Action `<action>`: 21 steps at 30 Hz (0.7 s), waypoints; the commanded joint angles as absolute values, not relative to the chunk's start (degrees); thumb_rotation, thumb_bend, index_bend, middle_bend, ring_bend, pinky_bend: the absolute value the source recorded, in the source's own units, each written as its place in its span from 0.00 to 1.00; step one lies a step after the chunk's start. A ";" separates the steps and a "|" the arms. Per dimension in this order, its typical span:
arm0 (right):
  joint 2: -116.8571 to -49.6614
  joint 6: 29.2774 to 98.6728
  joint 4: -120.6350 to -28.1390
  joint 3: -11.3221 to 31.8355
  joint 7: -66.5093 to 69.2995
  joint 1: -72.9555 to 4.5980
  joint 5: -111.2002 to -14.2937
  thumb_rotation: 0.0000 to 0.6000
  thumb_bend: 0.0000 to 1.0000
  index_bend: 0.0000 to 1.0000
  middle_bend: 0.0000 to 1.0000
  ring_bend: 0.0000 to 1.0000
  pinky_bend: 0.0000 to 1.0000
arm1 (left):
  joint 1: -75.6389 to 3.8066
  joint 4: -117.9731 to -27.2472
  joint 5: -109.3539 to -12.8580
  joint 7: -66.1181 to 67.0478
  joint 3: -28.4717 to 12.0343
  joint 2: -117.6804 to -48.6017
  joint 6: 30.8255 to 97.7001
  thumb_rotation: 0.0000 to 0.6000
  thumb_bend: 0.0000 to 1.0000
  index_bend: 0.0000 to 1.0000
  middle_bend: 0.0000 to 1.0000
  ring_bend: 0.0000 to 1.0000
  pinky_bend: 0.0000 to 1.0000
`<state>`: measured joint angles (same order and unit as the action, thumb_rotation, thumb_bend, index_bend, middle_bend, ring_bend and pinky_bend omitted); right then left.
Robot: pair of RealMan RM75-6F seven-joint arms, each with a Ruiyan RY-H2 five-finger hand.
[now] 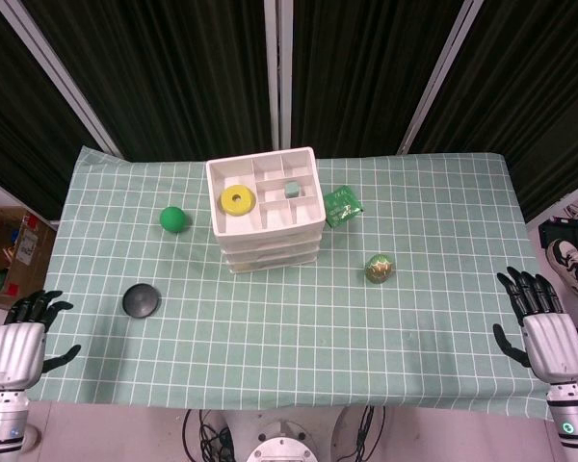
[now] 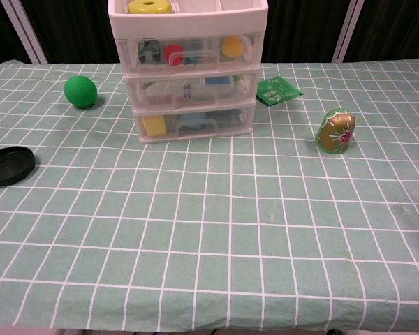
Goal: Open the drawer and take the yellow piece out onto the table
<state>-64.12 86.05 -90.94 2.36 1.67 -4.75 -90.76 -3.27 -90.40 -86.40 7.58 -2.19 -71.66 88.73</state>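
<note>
A white three-drawer cabinet stands at the table's far middle, all drawers closed. Through the clear fronts I see a yellow block in the bottom drawer at the left and a yellow round piece in the top drawer at the right. A yellow ring lies in the open tray on top. My left hand hovers open off the table's near left corner. Off the near right edge, my right hand is open too. Neither hand shows in the chest view.
A green ball lies left of the cabinet. A black round lid sits nearer my left hand. A green packet and a gold-green egg-shaped toy lie right of the cabinet.
</note>
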 commanded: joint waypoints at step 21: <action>-72.82 62.47 -97.87 6.69 20.06 -22.90 -88.69 1.00 0.39 0.00 0.45 0.37 0.44 | -2.46 -89.84 -87.14 6.47 -1.94 -71.74 89.82 1.00 0.00 0.33 0.21 0.15 0.19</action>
